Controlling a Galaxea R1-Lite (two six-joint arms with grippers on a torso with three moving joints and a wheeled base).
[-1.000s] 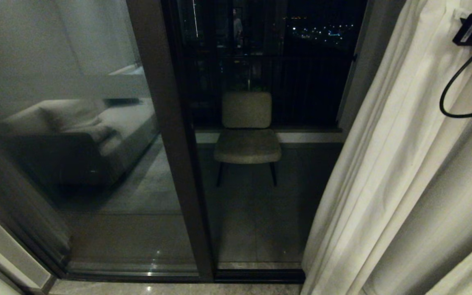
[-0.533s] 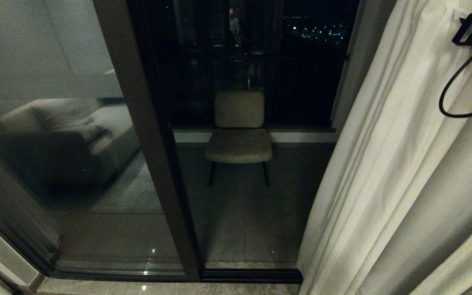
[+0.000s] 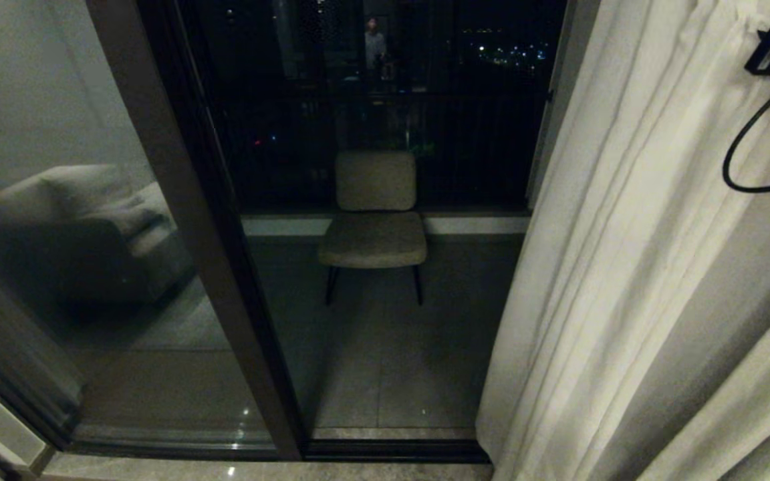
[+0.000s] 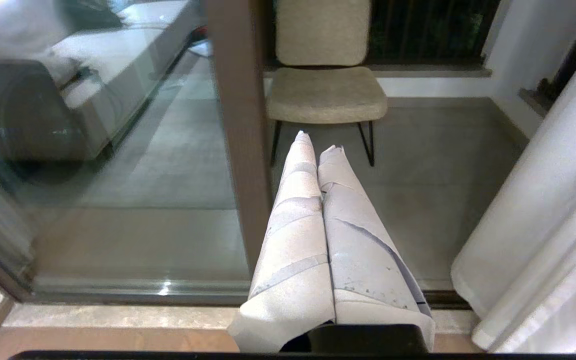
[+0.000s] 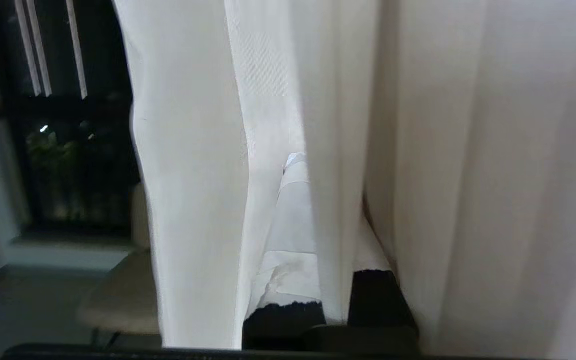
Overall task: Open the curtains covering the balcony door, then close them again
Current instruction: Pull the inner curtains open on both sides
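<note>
Head view looks down at the balcony door point(image 3: 224, 280); both wrist views share its chair point(image 3: 373, 220).

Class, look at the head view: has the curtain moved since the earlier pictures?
Yes. The curtain has moved right, away from the door post; the gap between them has widened.

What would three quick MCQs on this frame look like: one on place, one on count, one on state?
1. Where does the chair stand?
A. outside, behind the balcony door
B. indoors, before the curtain
C. on the sill

2. How many chairs show beyond the doorway?
A. three
B. one
C. two

3. What is the right gripper doing?
A. hanging open, clear of the cloth
B. gripping the door handle
C. shut on a fold of the curtain

Key:
1 A, seen through the open doorway on the balcony floor.
2 B, a single padded chair in the head view.
3 C, a pleat runs between its taped fingers in the right wrist view.
</note>
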